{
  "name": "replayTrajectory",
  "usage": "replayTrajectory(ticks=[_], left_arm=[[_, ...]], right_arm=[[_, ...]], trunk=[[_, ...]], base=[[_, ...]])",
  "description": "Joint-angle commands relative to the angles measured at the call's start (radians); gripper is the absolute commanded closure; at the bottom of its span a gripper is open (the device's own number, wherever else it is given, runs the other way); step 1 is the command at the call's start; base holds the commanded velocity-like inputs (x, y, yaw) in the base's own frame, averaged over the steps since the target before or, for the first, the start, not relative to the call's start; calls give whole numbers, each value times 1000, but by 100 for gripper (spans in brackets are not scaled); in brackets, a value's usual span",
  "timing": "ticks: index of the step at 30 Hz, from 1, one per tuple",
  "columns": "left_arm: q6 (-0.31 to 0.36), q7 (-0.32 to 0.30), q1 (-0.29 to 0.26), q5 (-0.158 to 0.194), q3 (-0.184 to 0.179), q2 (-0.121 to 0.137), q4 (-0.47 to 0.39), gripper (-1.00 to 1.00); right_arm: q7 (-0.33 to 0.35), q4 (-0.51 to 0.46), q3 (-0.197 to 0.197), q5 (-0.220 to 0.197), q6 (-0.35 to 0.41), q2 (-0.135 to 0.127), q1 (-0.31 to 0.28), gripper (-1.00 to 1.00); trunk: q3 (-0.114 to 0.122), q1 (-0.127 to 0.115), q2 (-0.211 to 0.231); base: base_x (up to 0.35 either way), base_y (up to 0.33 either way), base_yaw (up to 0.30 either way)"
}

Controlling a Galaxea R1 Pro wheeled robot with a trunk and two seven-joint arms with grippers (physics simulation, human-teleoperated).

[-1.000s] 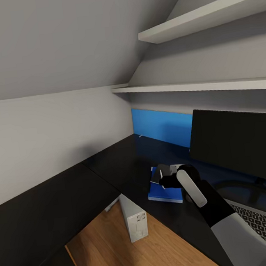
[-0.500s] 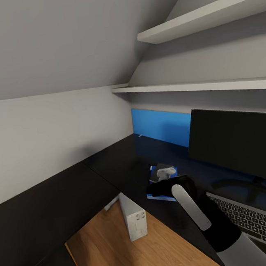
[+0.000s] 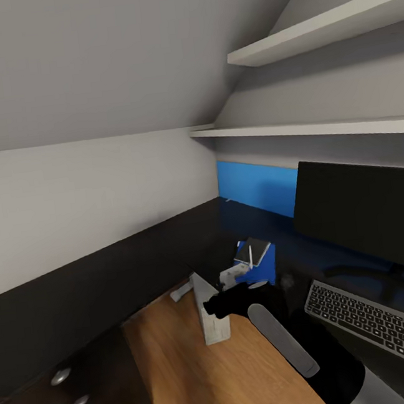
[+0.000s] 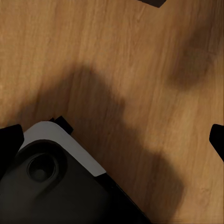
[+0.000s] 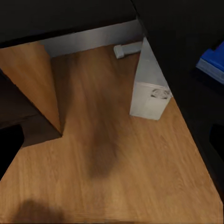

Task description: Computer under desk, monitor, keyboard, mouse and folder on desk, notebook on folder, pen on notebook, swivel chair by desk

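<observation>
The black surface bends around the corner under the grey walls and white shelves. On it, at the far right, stands the wide black monitor. The keyboard lies flat just in front of the monitor. The blue folder lies near the corner by the blue back panel. The dark notebook sits on top of the folder, and the thin white pen rests on the notebook.

The small grey-white computer stands upright on the wood floor under the surface, also seen from the right wrist.

The right end effector hangs dark over the edge of the surface, just beside the computer. I cannot tell if its fingers are apart or together. The left wrist view looks down at the wood floor.
</observation>
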Motion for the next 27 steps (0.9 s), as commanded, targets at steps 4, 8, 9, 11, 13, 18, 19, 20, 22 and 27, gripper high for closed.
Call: replayTrajectory(ticks=[4,8,9,11,13,18,19,20,22,27], left_arm=[[-12,8,2,5,-3,1,-3,-100],[-21,8,3,5,-3,1,-4,-100],[-23,8,4,5,-3,1,-4,-100],[-25,8,4,5,-3,1,-4,-100],[-26,8,4,5,-2,1,-4,-100],[-27,7,5,5,-2,1,-3,-100],[-27,7,5,5,-2,1,-3,-100],[-27,7,5,5,-2,1,-3,-100],[-27,7,5,5,-2,1,-3,-100],[-27,6,5,5,-2,1,-4,-100]], right_arm=[[-11,-26,9,-8,2,0,13,-100],[-11,-32,19,-7,2,-1,16,-100],[-11,-33,24,-7,2,-1,16,-100],[-11,-35,35,-7,2,-1,17,-100],[-11,-37,47,-6,2,-1,17,-100],[-11,-37,58,-6,2,-1,18,-100],[-11,-37,59,-6,2,0,18,-100],[-11,-37,59,-6,2,0,18,-100],[-11,-37,61,-5,2,0,18,-100],[-11,-37,66,-4,2,1,18,-100]], trunk=[[-1,-1,-1],[-1,-1,-1],[-1,-1,-1],[-1,-1,-1],[-1,-1,-1],[-1,-1,-1],[-2,-1,-1],[-2,-1,-1],[-2,-1,-1],[-3,-1,-1]], base=[[-306,-164,276],[-308,-157,276],[-309,-155,276],[-310,-154,276],[-310,-156,276],[-310,-163,276],[-310,-170,273],[-310,-171,272],[-230,-130,273],[-61,-36,276]])
